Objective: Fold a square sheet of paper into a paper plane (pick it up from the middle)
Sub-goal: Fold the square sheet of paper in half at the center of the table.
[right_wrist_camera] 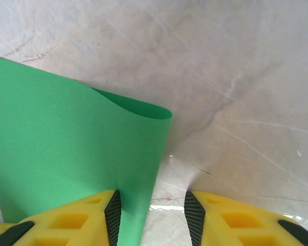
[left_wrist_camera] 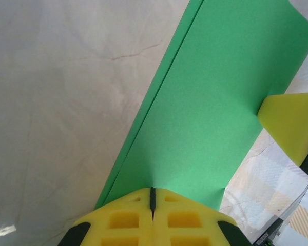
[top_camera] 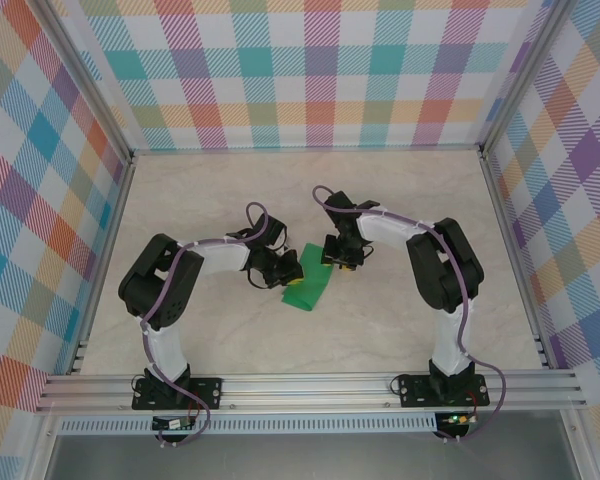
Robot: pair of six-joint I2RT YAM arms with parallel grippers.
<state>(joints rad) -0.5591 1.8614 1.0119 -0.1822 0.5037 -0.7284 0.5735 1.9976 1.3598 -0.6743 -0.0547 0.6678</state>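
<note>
Left wrist view: the left gripper [left_wrist_camera: 152, 200] has its yellow fingers pressed together, clamped on the near edge of the square sheet of paper [left_wrist_camera: 205, 118]. From that pinch the bright green sheet runs up and away as a long band. Along its left side two edges lie one just over the other, so it is doubled over along its length. Beyond the band's right edge, a yellow finger [left_wrist_camera: 292, 125] of the other arm touches the paper. Pale marbled desk [left_wrist_camera: 51, 102] lies under and to the left of the sheet.

Right wrist view: the right gripper [right_wrist_camera: 151, 195] has its jaws apart, with a clear gap between the black pads. The sheet [right_wrist_camera: 66, 148] comes in from the left, and its right edge drops into that gap, lying against the inner face of the finger on that side. It is not squeezed from both sides. The upper corner of the paper curls up off the desk [right_wrist_camera: 236, 77] in a soft roll.

Top external view: the left gripper [top_camera: 277, 270] and the right gripper [top_camera: 338, 258] face each other near the middle of the desk. The green sheet [top_camera: 308, 288] sits between them, angled toward the near edge. Plaid walls [top_camera: 320, 70] enclose the desk on three sides.
</note>
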